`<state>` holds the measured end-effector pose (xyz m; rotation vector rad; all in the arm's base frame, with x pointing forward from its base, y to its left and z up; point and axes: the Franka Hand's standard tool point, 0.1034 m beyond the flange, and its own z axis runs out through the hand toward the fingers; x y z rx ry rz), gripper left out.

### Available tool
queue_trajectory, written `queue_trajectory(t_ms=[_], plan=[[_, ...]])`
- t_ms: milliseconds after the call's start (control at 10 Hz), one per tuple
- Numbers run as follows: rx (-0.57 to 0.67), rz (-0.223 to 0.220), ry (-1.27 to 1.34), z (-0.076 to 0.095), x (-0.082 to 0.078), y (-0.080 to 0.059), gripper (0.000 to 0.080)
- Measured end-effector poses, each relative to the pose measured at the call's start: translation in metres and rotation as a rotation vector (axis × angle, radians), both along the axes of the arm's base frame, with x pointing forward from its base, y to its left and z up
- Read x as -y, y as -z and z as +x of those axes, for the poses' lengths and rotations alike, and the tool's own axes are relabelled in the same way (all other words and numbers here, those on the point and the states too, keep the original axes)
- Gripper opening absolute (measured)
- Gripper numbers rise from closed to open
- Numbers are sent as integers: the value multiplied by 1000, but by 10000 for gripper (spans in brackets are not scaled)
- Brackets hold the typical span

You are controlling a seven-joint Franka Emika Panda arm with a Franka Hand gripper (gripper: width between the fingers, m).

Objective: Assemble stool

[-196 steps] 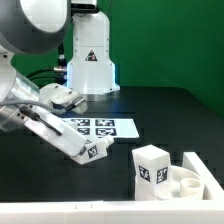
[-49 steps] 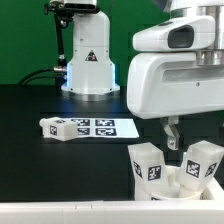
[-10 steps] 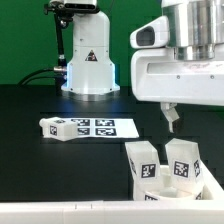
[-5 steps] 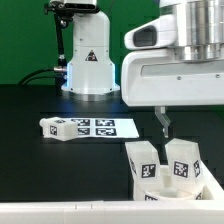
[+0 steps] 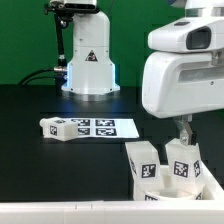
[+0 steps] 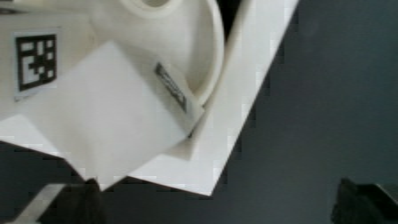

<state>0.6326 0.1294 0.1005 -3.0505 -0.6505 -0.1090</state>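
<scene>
Two white stool legs stand upright with tags facing out, one (image 5: 145,163) beside the other (image 5: 184,160), at the exterior view's lower right. The seat (image 5: 161,189) is mostly hidden behind them. A third leg (image 5: 55,127) lies on its side at the left end of the marker board (image 5: 104,127). My gripper (image 5: 184,132) hangs just above the right-hand standing leg, and I see one fingertip there. In the wrist view the gripper (image 6: 217,205) is open and empty, with dark fingertips (image 6: 61,204) wide apart. Beyond them are a tagged leg (image 6: 98,100) and the seat's curved rim (image 6: 178,35).
The robot's white base (image 5: 88,60) stands at the back on the black table (image 5: 40,100). A long white bar (image 5: 60,211) runs along the front edge. A green backdrop fills the rear.
My gripper has shifted to the exterior view's right and slightly down, from above the left standing leg to above the right one. The legs have not moved.
</scene>
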Motion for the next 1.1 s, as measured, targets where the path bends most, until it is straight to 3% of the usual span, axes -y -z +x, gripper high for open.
queue_trajectory(t_ms=[400,600,800,900,1000,1100], plan=[[46,-86,-363,6,19,7,649],[13,-86,-269,0,24,26,649],[-88,-75,-116,-13,10,42,649],[-111,-77,-74,-13,10,43,649],[-103,-77,-71,-11,12,43,540],[-102,-74,-11,-11,12,43,540]])
